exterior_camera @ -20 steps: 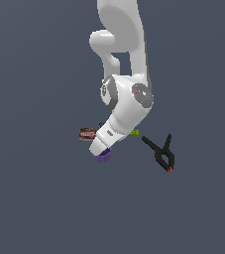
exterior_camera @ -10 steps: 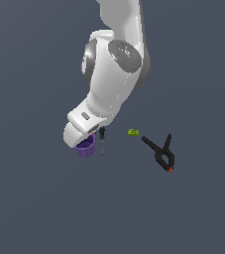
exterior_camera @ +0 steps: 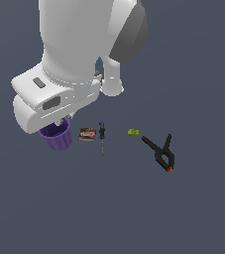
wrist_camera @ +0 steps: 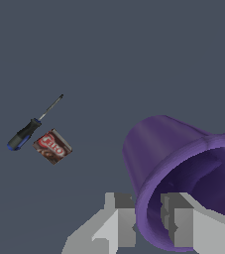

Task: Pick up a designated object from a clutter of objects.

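Since half a second ago, the white robot arm [exterior_camera: 79,54] has swung much nearer the exterior camera, uncovering the packet and screwdriver. Its fingers [wrist_camera: 148,218] are clamped on the rim of the round purple ribbed cup [exterior_camera: 56,136], one inside, one outside. On the grey tabletop [exterior_camera: 193,208] lie the black spring clamp [exterior_camera: 161,151], dark blue-handled screwdriver [exterior_camera: 102,135], red-brown flat packet [exterior_camera: 87,134] and small green block [exterior_camera: 133,132].
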`<state>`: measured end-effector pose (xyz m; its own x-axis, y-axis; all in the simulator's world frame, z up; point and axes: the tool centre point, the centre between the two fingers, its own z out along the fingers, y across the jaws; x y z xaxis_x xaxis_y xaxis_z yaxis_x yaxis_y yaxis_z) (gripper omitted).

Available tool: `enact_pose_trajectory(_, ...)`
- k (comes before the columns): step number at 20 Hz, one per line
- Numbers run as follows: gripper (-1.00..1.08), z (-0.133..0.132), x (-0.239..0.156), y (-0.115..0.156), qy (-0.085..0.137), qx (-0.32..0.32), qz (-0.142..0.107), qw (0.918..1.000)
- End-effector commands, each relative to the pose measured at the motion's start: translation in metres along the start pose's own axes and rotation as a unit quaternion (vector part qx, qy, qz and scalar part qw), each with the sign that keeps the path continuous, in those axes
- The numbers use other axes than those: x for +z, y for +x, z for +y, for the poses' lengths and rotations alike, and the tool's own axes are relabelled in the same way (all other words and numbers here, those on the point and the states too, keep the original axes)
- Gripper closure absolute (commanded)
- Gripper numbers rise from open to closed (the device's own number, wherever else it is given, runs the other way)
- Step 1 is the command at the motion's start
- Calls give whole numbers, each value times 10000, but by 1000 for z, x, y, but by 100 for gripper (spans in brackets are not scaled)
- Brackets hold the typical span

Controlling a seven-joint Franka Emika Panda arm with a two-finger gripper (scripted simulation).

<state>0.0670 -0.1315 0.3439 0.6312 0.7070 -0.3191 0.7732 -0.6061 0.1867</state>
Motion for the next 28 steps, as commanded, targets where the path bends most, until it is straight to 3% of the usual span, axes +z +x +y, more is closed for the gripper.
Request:
enact_pose_trajectory(1, 108, 15, -17, -11, -4, -3, 1, 10000)
enact_pose_trajectory(14, 108, 72, -75, -49, -16, 1, -10, 10000)
enact_pose_trajectory(28, 108, 89, -92, -59, -23, 5, -18, 10000)
